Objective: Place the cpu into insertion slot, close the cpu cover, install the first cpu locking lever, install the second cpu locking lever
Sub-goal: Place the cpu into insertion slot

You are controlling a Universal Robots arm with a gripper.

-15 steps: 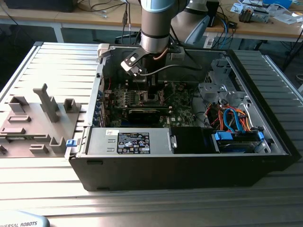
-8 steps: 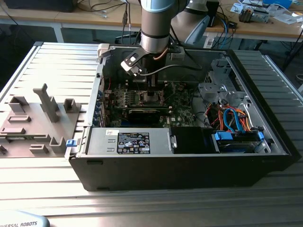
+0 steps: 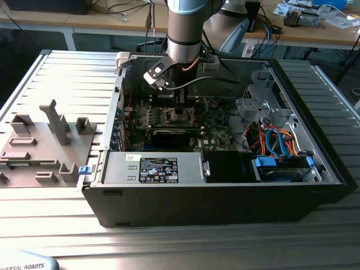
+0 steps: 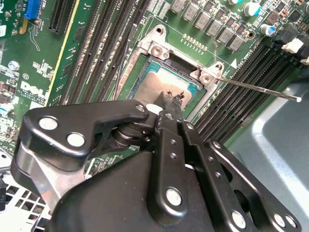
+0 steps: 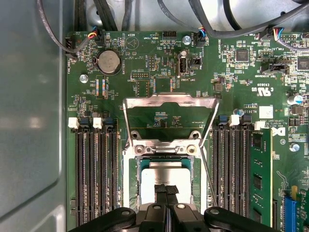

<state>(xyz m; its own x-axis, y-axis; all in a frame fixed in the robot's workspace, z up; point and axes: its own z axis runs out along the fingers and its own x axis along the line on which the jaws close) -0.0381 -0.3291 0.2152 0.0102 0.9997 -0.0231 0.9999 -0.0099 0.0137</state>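
The cpu [image 5: 166, 175] [image 4: 164, 82] lies flat in the insertion slot [image 5: 129, 179] [image 4: 135, 67] on the green board. My gripper [image 5: 166, 189] [image 4: 172, 98] stands right over it, fingers shut together, tips at or just above the chip's metal top, holding nothing. The cpu cover [image 5: 169, 100] is swung open and stands up at a slant over the board beyond the slot, hinged at two screws. A thin locking lever [image 4: 260, 88] [image 5: 207, 176] sticks out free beside the slot. In the exterior view the gripper [image 3: 181, 109] reaches down into the open computer case, over the slot [image 3: 181, 118].
Rows of black memory slots [image 5: 96, 174] [image 5: 234, 169] flank the socket on both sides. Cables [image 5: 217, 19] run across the board's far edge. The case walls [image 3: 225, 191], a drive cage [image 3: 259, 104] and a power supply [image 3: 152, 169] ring the board. A grey fixture tray [image 3: 45, 140] sits outside the case.
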